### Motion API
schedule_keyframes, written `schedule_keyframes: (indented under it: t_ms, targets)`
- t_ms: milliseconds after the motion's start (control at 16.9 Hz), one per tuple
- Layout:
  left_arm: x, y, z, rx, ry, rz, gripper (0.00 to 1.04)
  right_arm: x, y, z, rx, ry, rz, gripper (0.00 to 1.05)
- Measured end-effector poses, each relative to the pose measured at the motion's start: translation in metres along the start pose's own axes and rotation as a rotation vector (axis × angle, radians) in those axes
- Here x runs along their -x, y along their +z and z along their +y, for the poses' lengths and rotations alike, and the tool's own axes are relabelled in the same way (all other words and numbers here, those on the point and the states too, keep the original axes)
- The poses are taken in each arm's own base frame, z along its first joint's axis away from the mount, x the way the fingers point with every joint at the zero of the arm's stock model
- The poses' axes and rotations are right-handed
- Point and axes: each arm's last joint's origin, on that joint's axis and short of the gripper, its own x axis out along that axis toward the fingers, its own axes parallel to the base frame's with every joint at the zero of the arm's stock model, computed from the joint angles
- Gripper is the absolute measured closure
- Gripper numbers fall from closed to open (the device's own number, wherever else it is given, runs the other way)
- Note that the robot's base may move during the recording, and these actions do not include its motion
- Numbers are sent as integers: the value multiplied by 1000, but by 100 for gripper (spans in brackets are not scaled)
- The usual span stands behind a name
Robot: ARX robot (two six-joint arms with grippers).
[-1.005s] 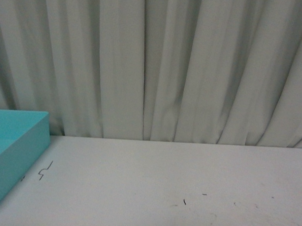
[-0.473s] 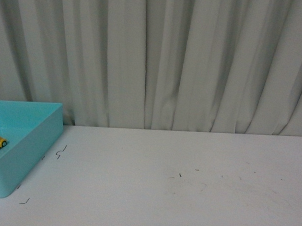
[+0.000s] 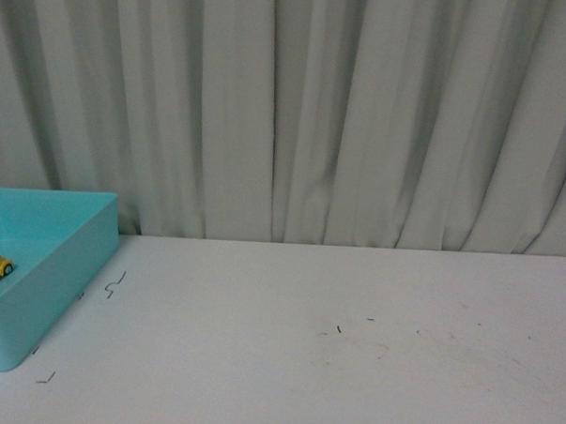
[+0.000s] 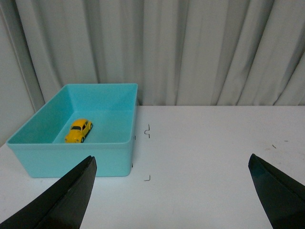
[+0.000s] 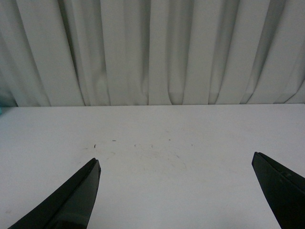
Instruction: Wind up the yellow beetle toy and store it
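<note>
Curtained lab: bare white table [image 3: 352,346]

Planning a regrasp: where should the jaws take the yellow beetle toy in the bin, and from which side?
Grip the yellow beetle toy across its two door sides, coming straight down from above. It sits on its wheels on the floor of the turquoise bin, clear of the walls, and those walls probably block any sideways approach. The rounded roof may slip, so close low on the body. The left gripper is open.

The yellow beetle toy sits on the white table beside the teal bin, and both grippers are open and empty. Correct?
Not quite. The yellow beetle toy lies inside the teal bin, on its floor, not on the white table; the left wrist view shows it. The left gripper and right gripper are indeed open and empty.
</note>
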Motion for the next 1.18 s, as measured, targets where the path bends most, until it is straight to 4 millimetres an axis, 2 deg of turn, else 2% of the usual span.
schedule_keyframes:
  t_ms: [1182]
  targets:
    - [0,0,0,0,0,-1,7,0,0,0,0,0,0,7]
